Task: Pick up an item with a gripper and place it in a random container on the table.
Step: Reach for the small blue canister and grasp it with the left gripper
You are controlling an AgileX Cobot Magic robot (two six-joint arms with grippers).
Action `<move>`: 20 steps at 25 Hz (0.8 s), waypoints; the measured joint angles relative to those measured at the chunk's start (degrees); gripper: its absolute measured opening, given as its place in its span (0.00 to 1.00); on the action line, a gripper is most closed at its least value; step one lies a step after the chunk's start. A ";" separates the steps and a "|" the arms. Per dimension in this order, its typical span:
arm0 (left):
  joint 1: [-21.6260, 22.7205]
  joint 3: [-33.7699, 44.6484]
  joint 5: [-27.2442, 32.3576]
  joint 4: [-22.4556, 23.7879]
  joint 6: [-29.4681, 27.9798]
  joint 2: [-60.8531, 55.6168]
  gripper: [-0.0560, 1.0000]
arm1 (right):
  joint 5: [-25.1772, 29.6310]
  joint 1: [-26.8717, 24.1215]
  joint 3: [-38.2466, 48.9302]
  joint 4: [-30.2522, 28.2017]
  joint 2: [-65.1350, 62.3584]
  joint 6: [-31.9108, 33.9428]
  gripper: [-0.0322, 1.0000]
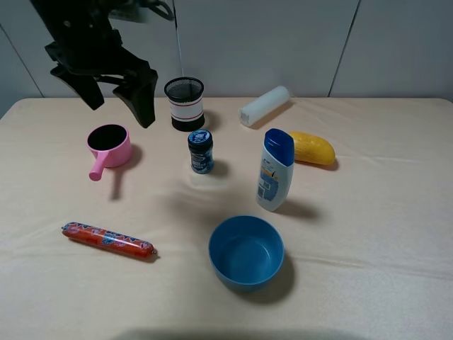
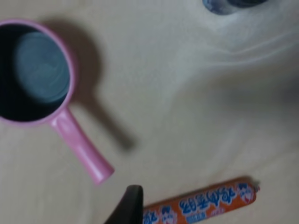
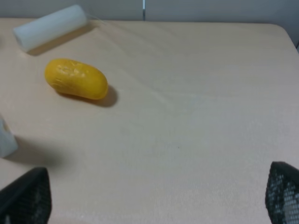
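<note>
Cream cloth covers the wide table [image 1: 396, 234]. Over its far-left corner hangs the left gripper [image 1: 120, 113], with its two black fingers spread apart and nothing between them. The left wrist view shows only one fingertip of it. The right gripper [image 3: 154, 196] appears only in its own wrist view, jaws wide apart and empty, over the right part of the table.

The blue bowl [image 1: 241, 280] sits by the middle of the near edge. The shampoo bottle [image 1: 274, 170] stands upright about the centre. The sausage [image 1: 106, 239] lies toward the left edge. The pink saucepan [image 1: 117, 154] stands toward the far-left corner, and only the left wrist view looks straight into its dark inside.

The jar [image 1: 201, 151] stands upright between saucepan and bottle, apart from both, just in front of the black mesh cup [image 1: 185, 104].
</note>
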 joint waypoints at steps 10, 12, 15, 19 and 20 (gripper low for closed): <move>-3.07 -10.13 0.07 0.44 -0.05 12.07 0.95 | 0.00 0.00 0.00 0.00 0.00 0.00 0.70; -3.91 -11.97 0.07 1.03 -0.05 14.45 0.95 | 0.00 0.00 0.00 0.00 0.00 0.00 0.70; -5.17 -14.72 0.07 2.08 -0.05 17.69 0.95 | 0.00 0.00 0.00 0.00 0.00 0.00 0.70; -6.02 -17.96 0.07 2.20 -0.05 21.80 0.95 | 0.00 0.00 0.00 0.38 0.00 0.00 0.70; -6.15 -18.66 0.07 2.37 -0.05 22.78 0.95 | 0.00 0.00 0.00 0.38 0.00 0.00 0.70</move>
